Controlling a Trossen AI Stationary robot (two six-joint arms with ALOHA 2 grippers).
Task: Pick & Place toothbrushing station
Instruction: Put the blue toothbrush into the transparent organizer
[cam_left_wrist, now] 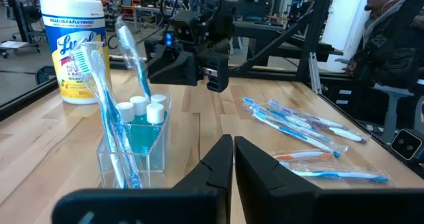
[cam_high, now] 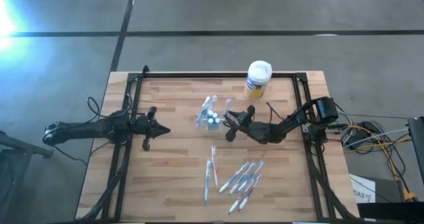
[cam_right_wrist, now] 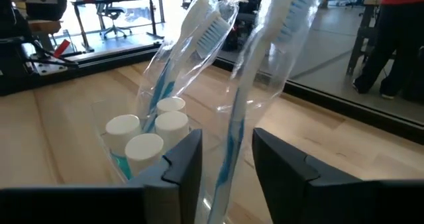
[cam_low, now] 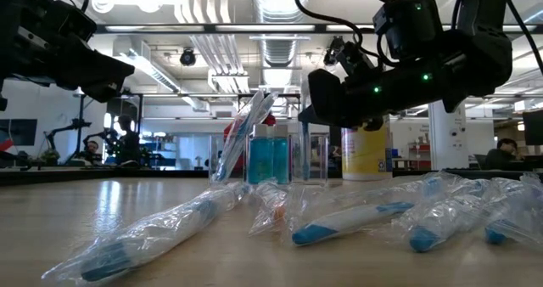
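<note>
Clear holder [cam_left_wrist: 132, 144] – light, rigid, slick, tippy; grip low walls. Right tool [cam_right_wrist: 225, 168] beside it, part open round a wrapped toothbrush [cam_right_wrist: 255, 85]; left tool [cam_left_wrist: 232, 159] closed, empty.

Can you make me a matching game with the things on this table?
Things:
1. wipes can
2. clear holder
3. left gripper
4. wrapped toothbrushes

Clues:
A. shut, holding nothing
B. lying flat on the wood
C. yellow with a white lid
D. has white-capped bottles standing inside

Pairs: 1-C, 2-D, 3-A, 4-B
</note>
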